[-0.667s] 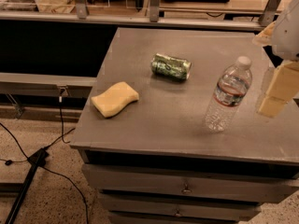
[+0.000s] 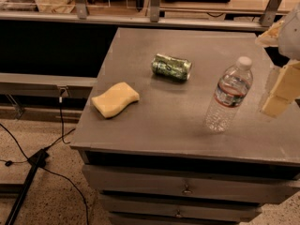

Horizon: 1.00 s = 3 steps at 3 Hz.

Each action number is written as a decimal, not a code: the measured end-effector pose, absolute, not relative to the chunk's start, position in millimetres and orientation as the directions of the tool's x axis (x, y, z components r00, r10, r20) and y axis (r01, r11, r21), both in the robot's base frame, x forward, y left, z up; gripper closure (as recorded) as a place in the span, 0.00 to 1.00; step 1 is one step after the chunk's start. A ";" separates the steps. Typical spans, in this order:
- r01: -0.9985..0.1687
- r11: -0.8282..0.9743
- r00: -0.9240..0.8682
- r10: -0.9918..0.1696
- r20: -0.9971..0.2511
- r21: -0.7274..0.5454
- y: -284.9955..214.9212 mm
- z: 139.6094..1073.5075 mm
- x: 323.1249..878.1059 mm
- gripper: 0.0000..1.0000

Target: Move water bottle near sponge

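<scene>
The water bottle (image 2: 228, 95) stands upright on the right part of the grey cabinet top (image 2: 187, 125), clear and ribbed with a white cap and a label band. The pale yellow sponge (image 2: 115, 99) lies flat near the left edge, well apart from the bottle. My gripper (image 2: 269, 110) hangs at the right edge of the view, just right of the bottle at about its height and not touching it. Its pale fingers (image 2: 283, 89) stand apart and hold nothing.
A green metal can (image 2: 171, 67) lies on its side between the sponge and the bottle, further back. Shelving with clutter runs along the back. Drawers sit under the top. Black cables (image 2: 33, 161) trail on the floor to the left.
</scene>
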State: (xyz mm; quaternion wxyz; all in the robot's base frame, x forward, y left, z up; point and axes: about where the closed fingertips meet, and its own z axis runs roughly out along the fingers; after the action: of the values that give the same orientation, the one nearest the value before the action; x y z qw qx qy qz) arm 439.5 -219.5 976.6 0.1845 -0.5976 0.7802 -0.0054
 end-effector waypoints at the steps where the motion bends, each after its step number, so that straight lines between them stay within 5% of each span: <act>1: -0.928 0.329 -0.204 -0.843 -0.498 -0.176 -242.3 956.1 450.3 0.00; 3: -0.930 0.333 -0.074 -0.585 -0.808 -0.156 -236.3 937.9 448.0 0.00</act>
State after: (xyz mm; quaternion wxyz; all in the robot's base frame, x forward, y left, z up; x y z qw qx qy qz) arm 448.0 -236.3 937.9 0.4155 -0.5390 0.7027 0.2075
